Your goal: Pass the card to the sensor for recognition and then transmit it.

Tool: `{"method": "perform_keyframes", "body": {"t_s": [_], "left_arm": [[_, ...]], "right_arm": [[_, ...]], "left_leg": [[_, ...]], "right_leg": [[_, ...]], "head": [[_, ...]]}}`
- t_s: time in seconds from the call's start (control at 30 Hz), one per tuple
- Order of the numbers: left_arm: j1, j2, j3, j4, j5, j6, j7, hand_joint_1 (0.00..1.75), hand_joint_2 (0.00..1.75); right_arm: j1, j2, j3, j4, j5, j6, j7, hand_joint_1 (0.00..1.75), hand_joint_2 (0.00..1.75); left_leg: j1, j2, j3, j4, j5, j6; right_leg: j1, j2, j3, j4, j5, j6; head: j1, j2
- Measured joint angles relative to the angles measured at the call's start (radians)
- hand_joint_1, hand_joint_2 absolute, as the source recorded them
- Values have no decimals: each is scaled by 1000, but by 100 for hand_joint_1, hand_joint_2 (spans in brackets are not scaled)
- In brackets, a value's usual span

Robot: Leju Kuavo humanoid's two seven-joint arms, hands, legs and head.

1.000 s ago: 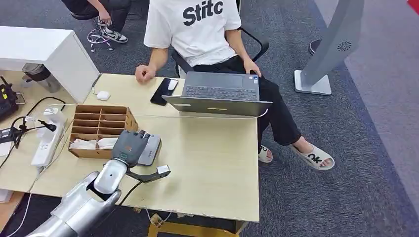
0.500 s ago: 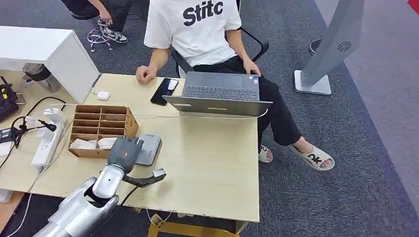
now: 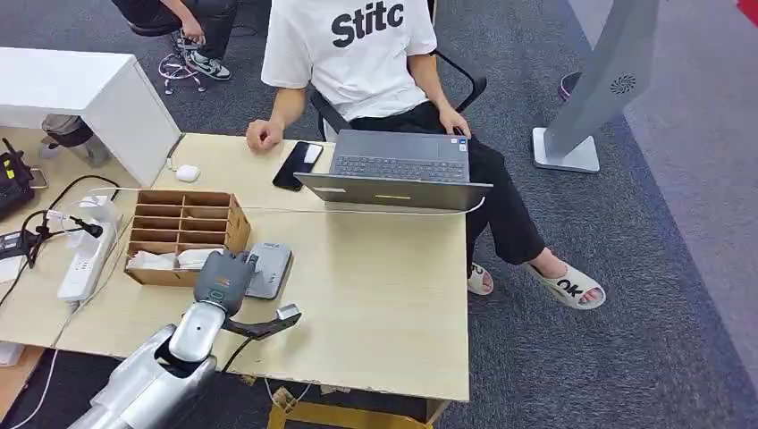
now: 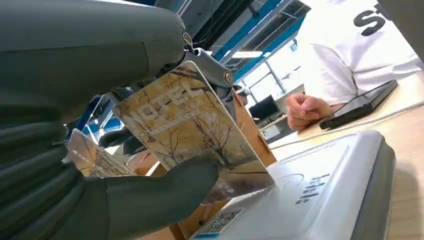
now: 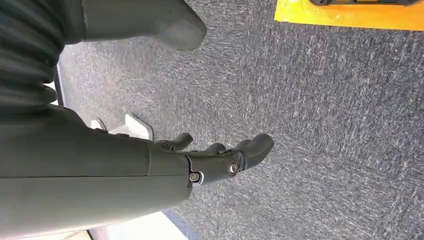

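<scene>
My left hand (image 3: pixel 223 276) hovers at the near-left edge of the grey card sensor (image 3: pixel 269 269), beside the wooden slotted organizer (image 3: pixel 183 223). In the left wrist view that hand (image 4: pixel 90 150) pinches a card (image 4: pixel 190 130) printed with bare trees and "HOTEL" between thumb and fingers, held tilted just above the white-topped sensor (image 4: pixel 320 190). A second card (image 4: pixel 90 157) shows behind it. My right hand (image 5: pixel 220 157) hangs over grey carpet with its fingers apart, holding nothing.
A person in a white T-shirt (image 3: pixel 353 49) sits across the table behind an open laptop (image 3: pixel 398 170), one hand (image 3: pixel 262 134) resting near a black phone (image 3: pixel 295 164). A power strip (image 3: pixel 85 259) and cables lie at the left. A white box (image 3: pixel 89 98) stands at the back left.
My left hand has drawn back toward the near-left side of the sensor over the last second, with only a slight shift in the last half second. The person has not moved.
</scene>
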Motion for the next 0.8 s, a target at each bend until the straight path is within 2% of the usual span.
{"method": "perform_keyframes", "body": {"t_s": [0.47, 0.8], "left_arm": [[-2, -17, 35, 3, 0, 26, -26, 175, 175], [-75, -14, 129, -70, 36, 95, -59, 175, 175]], "right_arm": [[1, 0, 0, 0, 4, 3, 0, 0, 175], [1, 2, 0, 0, 15, 3, -6, 0, 175]], "left_leg": [[0, 0, 0, 0, 0, 0], [0, 0, 0, 0, 0, 0]], "right_leg": [[0, 0, 0, 0, 0, 0], [0, 0, 0, 0, 0, 0]], "head": [[0, 0], [0, 0]]}}
